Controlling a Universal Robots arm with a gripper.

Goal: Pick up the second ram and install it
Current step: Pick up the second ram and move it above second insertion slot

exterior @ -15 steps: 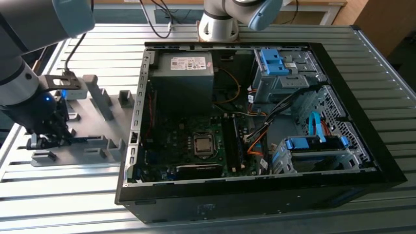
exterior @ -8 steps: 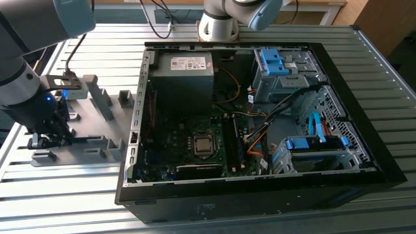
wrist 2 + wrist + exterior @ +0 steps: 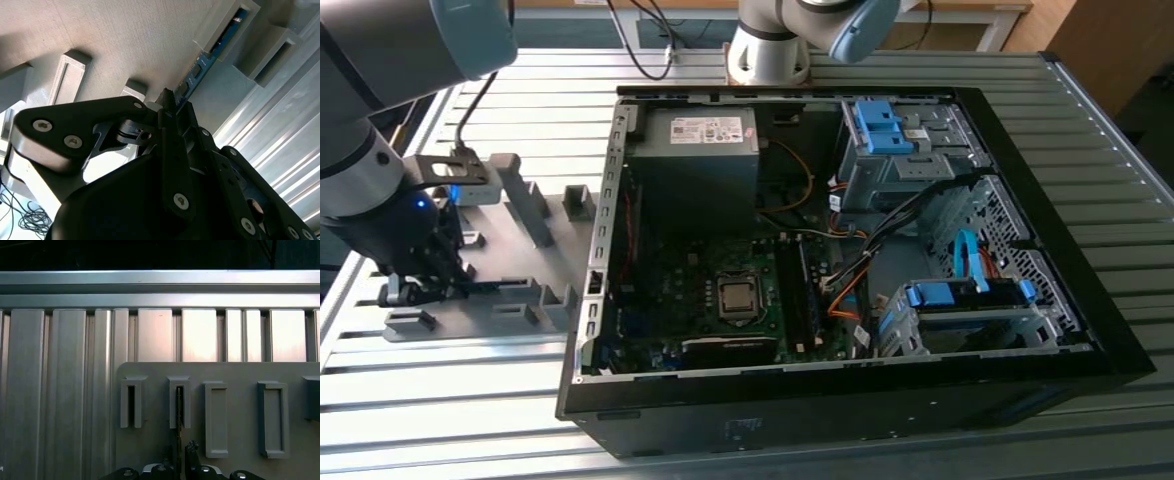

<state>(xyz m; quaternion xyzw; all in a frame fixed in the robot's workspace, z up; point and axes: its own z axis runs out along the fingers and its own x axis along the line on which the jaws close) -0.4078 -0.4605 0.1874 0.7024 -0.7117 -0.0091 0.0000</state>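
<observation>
The second ram (image 3: 200,70) is a thin dark circuit-board stick standing on edge in a slotted block of the grey fixture tray (image 3: 520,215). In the first wrist view the ram (image 3: 178,410) appears edge-on as a narrow dark line in the second slot block. My gripper (image 3: 175,100) is low over the tray at the exterior view's left (image 3: 416,290). Its black fingers (image 3: 191,447) sit on either side of the stick's near end, slightly open. The ram (image 3: 487,288) still rests in the fixture.
An open computer case (image 3: 1067,300) lies to the exterior view's right of the tray, with motherboard (image 3: 720,300), power supply (image 3: 700,150), blue drive cages (image 3: 961,300) and loose cables inside. Upright grey blocks (image 3: 534,200) stand on the tray. The slatted metal table (image 3: 50,390) runs all around.
</observation>
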